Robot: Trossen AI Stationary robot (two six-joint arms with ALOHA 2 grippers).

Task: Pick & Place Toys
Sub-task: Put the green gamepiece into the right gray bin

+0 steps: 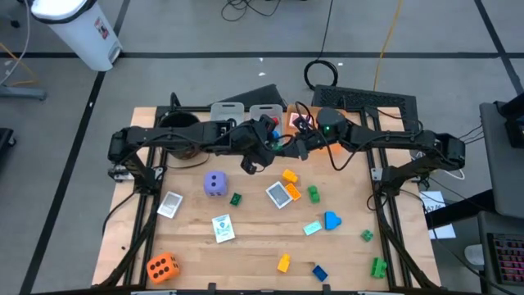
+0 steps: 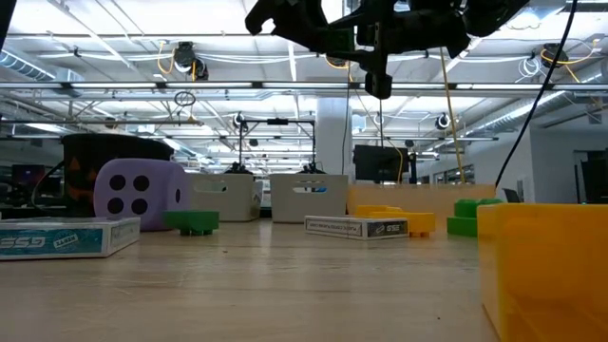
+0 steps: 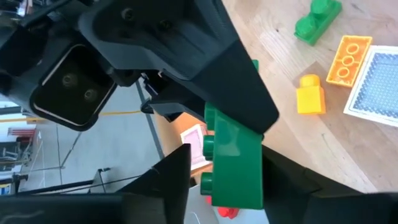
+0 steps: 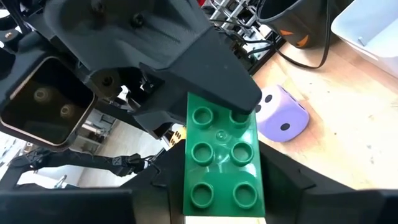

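A green brick (image 4: 222,158) hangs high over the middle of the table, where both arms meet (image 1: 282,146). My right gripper (image 4: 221,171) is shut on it from the table's right. My left gripper (image 3: 227,162) comes from the left and stands open around the brick's (image 3: 235,158) other end. One of its fingers (image 3: 177,171) faces the studs with a small gap, and the other faces the underside. The remaining toys lie on the table below: a purple die (image 1: 215,183), an orange die (image 1: 162,266), picture cards (image 1: 223,228) and loose bricks (image 1: 289,176). My right gripper pinches the green brick's two long sides (image 4: 258,180) between its two fingers, at the end nearer to it. The fingers reach about level from the table's right and lie along the brick. The brick is lifted clear, its studded top (image 4: 202,152) toward the wrist camera.
Two grey bins (image 1: 228,111) and a black bucket (image 1: 176,123) stand along the far edge. More cards (image 1: 279,194) (image 1: 169,205) and blue (image 1: 331,220), yellow (image 1: 284,262) and green (image 1: 377,266) bricks are scattered over the near half of the table.
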